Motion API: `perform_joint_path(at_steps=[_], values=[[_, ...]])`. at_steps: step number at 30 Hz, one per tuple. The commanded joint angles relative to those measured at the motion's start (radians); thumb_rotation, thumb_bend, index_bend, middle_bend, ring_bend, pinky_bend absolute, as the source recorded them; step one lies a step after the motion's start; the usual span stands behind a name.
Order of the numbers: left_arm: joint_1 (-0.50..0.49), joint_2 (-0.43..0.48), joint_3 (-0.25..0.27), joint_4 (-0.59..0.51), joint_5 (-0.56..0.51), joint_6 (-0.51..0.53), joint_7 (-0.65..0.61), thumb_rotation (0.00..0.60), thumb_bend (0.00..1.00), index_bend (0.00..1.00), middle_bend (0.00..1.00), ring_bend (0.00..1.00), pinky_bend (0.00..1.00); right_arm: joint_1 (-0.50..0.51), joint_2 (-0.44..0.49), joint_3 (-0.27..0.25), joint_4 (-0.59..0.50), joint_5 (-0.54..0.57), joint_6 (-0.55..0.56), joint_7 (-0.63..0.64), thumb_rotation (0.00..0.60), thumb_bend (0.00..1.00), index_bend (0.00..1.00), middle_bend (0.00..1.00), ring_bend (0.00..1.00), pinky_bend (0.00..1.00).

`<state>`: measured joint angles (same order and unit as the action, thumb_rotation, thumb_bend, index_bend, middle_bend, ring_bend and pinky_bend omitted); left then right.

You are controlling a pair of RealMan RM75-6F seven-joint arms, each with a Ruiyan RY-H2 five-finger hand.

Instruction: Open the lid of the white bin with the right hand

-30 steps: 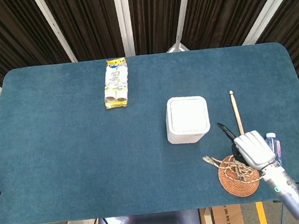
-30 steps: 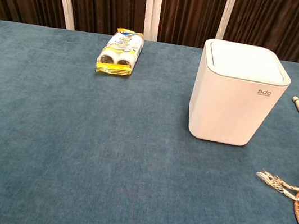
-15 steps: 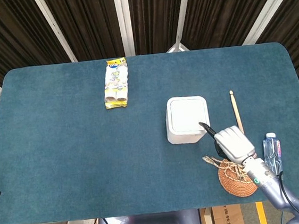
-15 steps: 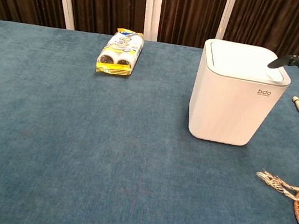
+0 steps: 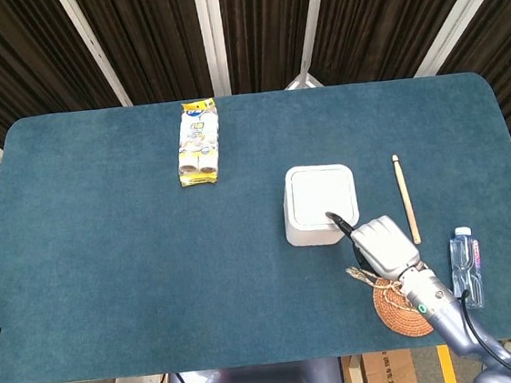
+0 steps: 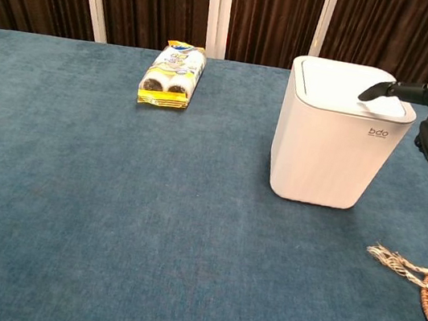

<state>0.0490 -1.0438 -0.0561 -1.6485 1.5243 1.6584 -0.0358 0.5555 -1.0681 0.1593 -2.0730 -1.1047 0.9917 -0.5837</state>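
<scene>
One white bin, one yellow snack packet, one wooden stick, one water bottle and one woven coaster with a frayed cord sit on the blue table. The bin stands right of centre with its lid down, and the right hand hovers at its near right corner with one dark-tipped finger stretched over the lid's edge, the others curled in, holding nothing. Whether the fingertip touches the lid is hard to tell; the hand partly covers the coaster, the chest view cuts off most of the hand, and only a dark fingertip of the left hand is in sight.
</scene>
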Motion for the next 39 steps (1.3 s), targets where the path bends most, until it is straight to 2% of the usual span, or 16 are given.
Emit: perform_joint_path(at_steps=[1, 13, 16, 19, 22, 23, 27, 29, 36, 39], values=[[0.000, 0.000, 0.000, 0.000, 0.000, 0.001, -0.001, 0.600, 0.16, 0.18, 0.05, 0.00, 0.00, 0.010, -0.005, -0.006, -0.006, 0.014, 0.005, -0.015, 0.600, 0.93, 0.10, 0.83, 0.86, 0.80], [0.001, 0.000, 0.000, 0.001, 0.000, 0.003, -0.003, 0.600, 0.16, 0.18, 0.05, 0.00, 0.00, 0.030, -0.006, -0.035, -0.016, 0.048, 0.026, -0.045, 0.600, 0.93, 0.32, 0.83, 0.86, 0.80], [0.002, 0.000, -0.001, 0.001, -0.001, 0.004, -0.002, 0.600, 0.16, 0.18, 0.05, 0.00, 0.00, 0.029, -0.002, -0.038, -0.021, 0.042, 0.035, -0.042, 0.600, 0.93, 0.31, 0.83, 0.86, 0.80], [0.003, 0.001, 0.000, 0.000, -0.001, 0.004, -0.002, 0.600, 0.16, 0.18, 0.05, 0.00, 0.00, 0.021, 0.002, -0.036, -0.030, 0.021, 0.058, -0.021, 0.600, 0.92, 0.18, 0.83, 0.86, 0.80], [0.003, 0.001, -0.001, 0.000, -0.002, 0.004, -0.002, 0.600, 0.16, 0.18, 0.05, 0.00, 0.00, -0.003, 0.009, -0.023, -0.037, -0.021, 0.102, 0.041, 0.600, 0.80, 0.08, 0.72, 0.78, 0.78], [0.003, 0.001, -0.001, 0.000, -0.003, 0.003, -0.002, 0.600, 0.16, 0.18, 0.05, 0.00, 0.00, -0.014, 0.012, -0.019, -0.039, -0.038, 0.119, 0.070, 0.600, 0.71, 0.05, 0.62, 0.73, 0.76], [0.002, 0.001, -0.002, 0.000, -0.005, 0.002, -0.002, 0.600, 0.16, 0.18, 0.05, 0.00, 0.00, -0.085, 0.040, -0.014, -0.030, -0.133, 0.221, 0.192, 0.600, 0.44, 0.01, 0.31, 0.51, 0.59], [0.001, 0.001, -0.002, -0.001, -0.004, 0.001, -0.001, 0.600, 0.16, 0.18, 0.05, 0.00, 0.00, -0.128, 0.057, -0.022, -0.012, -0.180, 0.283, 0.238, 0.600, 0.37, 0.01, 0.24, 0.44, 0.54], [0.002, -0.001, 0.001, -0.004, 0.002, 0.004, 0.005, 0.600, 0.16, 0.18, 0.05, 0.00, 0.00, -0.255, 0.073, -0.085, 0.077, -0.271, 0.420, 0.347, 0.600, 0.35, 0.00, 0.21, 0.41, 0.51], [0.003, -0.002, 0.001, -0.005, 0.004, 0.006, 0.009, 0.600, 0.16, 0.18, 0.05, 0.00, 0.00, -0.307, 0.054, -0.112, 0.151, -0.300, 0.473, 0.395, 0.600, 0.33, 0.00, 0.21, 0.41, 0.48]])
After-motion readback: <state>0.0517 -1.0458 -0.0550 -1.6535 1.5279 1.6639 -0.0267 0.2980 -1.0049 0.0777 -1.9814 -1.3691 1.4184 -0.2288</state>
